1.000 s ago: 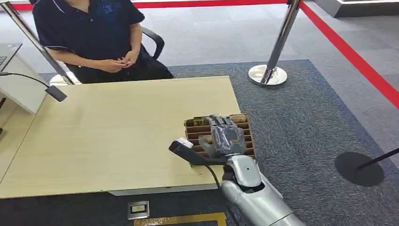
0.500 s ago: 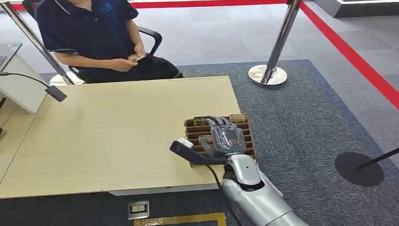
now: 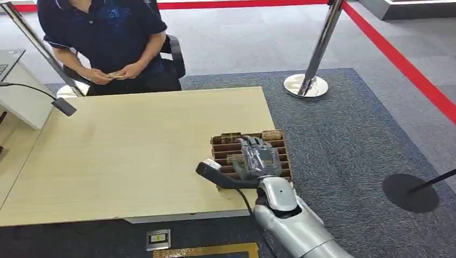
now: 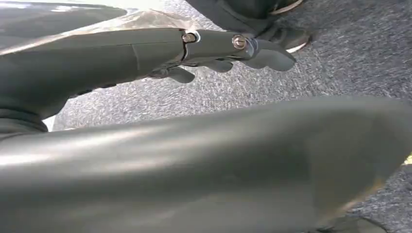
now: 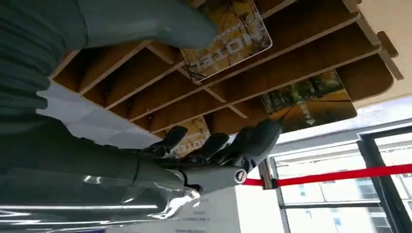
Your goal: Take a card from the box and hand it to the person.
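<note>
A brown slotted wooden box (image 3: 278, 136) stands at the table's near right corner with several cards upright in its slots. My right hand (image 3: 258, 158) lies over the box with its fingers down among the slots. In the right wrist view the thumb (image 5: 145, 22) touches a "HOTEL" card (image 5: 235, 43), while the dark fingers (image 5: 218, 145) reach into slots near another card (image 5: 192, 135); no card is pinched. A third card (image 5: 311, 99) stands further along. The person (image 3: 107, 32) sits across the table, holding cards in both hands (image 3: 115, 74). My left hand (image 4: 194, 48) hangs over the carpet, holding nothing.
The light wooden table (image 3: 134, 150) stretches between the box and the person. A black microphone (image 3: 64, 106) and a white stand (image 3: 21, 97) sit at its left. A chrome barrier post (image 3: 306, 86) and a black round base (image 3: 411, 192) stand on the carpet to the right.
The person has shifted in the chair and brought both hands with the cards to the left. My right hand has stayed over the box, sinking slightly.
</note>
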Controlling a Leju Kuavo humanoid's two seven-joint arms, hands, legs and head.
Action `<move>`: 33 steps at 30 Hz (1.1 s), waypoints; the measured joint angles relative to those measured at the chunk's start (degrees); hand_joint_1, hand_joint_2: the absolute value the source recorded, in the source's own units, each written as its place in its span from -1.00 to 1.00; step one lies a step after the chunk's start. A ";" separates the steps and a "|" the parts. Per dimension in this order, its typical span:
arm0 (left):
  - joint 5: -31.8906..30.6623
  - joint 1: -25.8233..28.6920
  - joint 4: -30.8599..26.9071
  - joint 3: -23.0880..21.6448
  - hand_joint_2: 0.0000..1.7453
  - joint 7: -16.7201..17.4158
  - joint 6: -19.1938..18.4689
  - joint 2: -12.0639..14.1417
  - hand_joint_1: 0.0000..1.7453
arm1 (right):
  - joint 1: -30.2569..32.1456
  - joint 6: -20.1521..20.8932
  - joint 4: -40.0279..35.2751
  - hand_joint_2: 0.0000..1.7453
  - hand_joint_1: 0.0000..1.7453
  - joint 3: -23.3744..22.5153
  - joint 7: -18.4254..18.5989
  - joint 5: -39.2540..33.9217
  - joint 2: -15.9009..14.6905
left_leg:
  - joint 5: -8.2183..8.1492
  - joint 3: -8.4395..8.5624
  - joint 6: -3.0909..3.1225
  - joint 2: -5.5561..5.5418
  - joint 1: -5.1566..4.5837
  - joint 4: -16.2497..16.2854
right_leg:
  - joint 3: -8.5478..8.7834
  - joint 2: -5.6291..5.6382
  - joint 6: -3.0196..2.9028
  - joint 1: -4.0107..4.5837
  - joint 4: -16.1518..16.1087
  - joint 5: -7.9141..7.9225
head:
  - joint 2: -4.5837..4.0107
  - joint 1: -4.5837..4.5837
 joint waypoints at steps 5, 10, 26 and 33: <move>0.33 -0.02 0.00 0.00 -1.00 -0.02 0.02 0.00 -1.00 | -0.41 -0.04 1.55 1.00 -0.30 0.04 0.70 1.40 0.26 | 0.00 -0.01 0.00 0.00 0.00 0.00 | 0.00 0.00 0.00 0.00 0.00 0.00 | 0.00 0.02; 0.46 -0.03 0.00 0.00 -1.00 -0.04 0.04 0.02 -1.00 | -0.61 -0.11 2.80 1.00 -0.18 0.09 1.25 2.25 0.39 | 0.00 -0.01 0.00 0.00 0.00 0.00 | -0.01 0.00 0.00 0.00 0.00 0.00 | 0.00 0.00; -0.33 -0.04 0.00 -0.26 -1.00 -0.31 -0.46 0.02 -1.00 | -0.58 -0.11 3.61 1.00 0.08 0.07 2.21 2.93 0.53 | 0.00 0.01 0.00 0.00 0.00 0.00 | -0.01 0.00 0.00 0.00 0.00 0.00 | 0.00 0.02; -0.68 -0.05 0.00 -0.42 -1.00 -0.37 -0.83 0.02 -1.00 | -0.50 -0.11 3.30 1.00 0.18 0.02 2.58 3.21 0.50 | 0.00 0.01 0.00 0.00 0.00 0.00 | -0.01 0.00 0.00 0.00 -0.01 0.00 | 0.00 0.00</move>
